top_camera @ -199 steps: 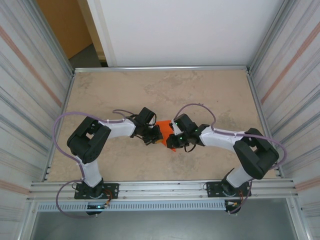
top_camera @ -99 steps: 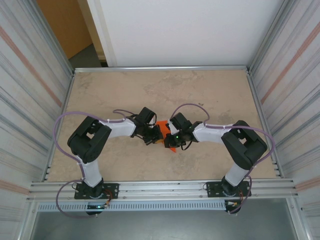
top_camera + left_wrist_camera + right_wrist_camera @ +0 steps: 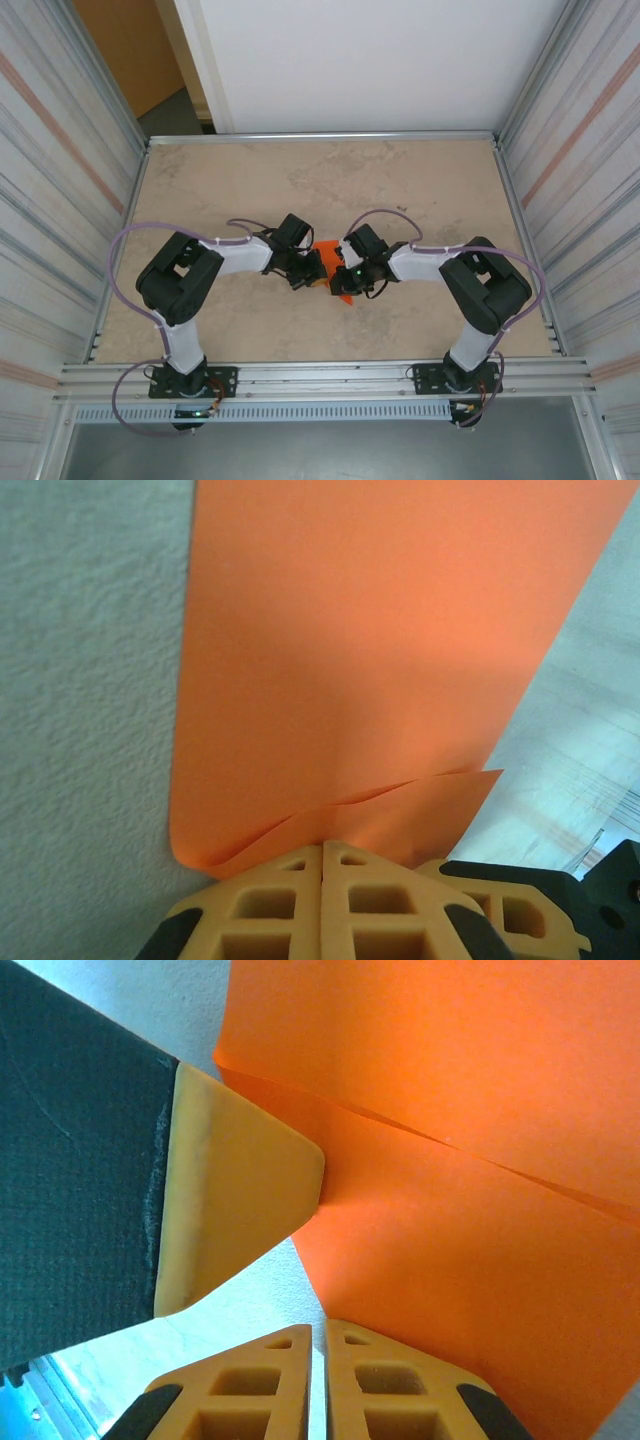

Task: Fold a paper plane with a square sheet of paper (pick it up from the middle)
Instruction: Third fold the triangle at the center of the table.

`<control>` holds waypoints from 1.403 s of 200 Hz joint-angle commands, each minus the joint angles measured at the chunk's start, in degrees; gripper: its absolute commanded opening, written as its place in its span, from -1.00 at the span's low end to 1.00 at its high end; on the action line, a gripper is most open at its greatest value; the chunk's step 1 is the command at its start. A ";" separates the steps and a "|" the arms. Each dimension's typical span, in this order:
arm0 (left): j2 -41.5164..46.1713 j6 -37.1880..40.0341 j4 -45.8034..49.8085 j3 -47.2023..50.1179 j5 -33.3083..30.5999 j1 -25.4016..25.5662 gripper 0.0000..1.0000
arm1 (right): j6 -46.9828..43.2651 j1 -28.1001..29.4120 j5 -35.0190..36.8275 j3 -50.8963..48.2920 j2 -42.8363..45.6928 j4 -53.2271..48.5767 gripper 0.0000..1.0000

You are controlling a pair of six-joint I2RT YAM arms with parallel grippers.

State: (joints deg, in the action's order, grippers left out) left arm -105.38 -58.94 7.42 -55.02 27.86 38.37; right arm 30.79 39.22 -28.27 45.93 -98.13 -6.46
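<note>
From above, a mottled beige table (image 3: 420,190) is lying between ribbed metal walls (image 3: 60,150), and the left gripper (image 3: 312,272) and right gripper (image 3: 340,275) are meeting over folded orange paper (image 3: 324,249) at the frame's centre. At the left wrist, the left gripper (image 3: 322,848) is pinching the smooth orange paper (image 3: 380,650) by its creased lower edge, waffled yellow jaws pressed together. At the right wrist, the right gripper (image 3: 320,1328) is standing nearly closed under the orange paper (image 3: 470,1210); whether it is gripping the sheet I cannot tell.

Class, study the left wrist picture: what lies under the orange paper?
Pale speckled table shows beside the orange paper, held in the shut left hand. Whatever lies directly beneath the sheet is covered, so it cannot be seen.
</note>
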 commanded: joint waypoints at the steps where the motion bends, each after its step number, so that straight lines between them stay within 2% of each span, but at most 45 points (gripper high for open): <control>1: -3.76 0.53 6.90 1.42 -4.25 0.00 -0.96 | -1.83 -0.42 -2.07 -1.88 0.60 -2.24 -0.77; 43: -4.38 0.95 7.86 1.43 -4.62 -0.22 -0.96 | -1.52 -0.99 -3.24 -5.14 4.08 -2.76 -0.72; 107: -4.26 1.81 8.06 0.81 -4.38 -0.23 -0.96 | 0.06 -1.73 -0.94 -13.19 12.68 -4.06 -0.69; 155: -4.06 2.60 8.14 -0.46 -3.82 -0.29 -0.96 | 1.97 -1.89 3.50 -11.72 22.85 -2.98 -0.68; 184: -3.88 2.70 8.08 -0.75 -3.82 -0.23 -0.96 | 2.39 -1.87 6.41 -8.40 19.02 -3.01 -0.78; 207: -3.73 2.73 7.41 -0.51 -3.42 -0.22 -0.96 | 2.01 -1.70 5.94 -6.92 14.89 -2.61 -0.86; 280: -0.77 4.55 3.19 -1.16 -1.40 -0.18 -0.93 | 1.65 -0.68 7.52 -6.38 7.56 -4.66 -0.90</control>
State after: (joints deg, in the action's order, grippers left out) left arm -106.08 -56.77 9.39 -56.69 28.27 38.33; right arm 32.40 37.91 -22.83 38.48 -88.88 -8.82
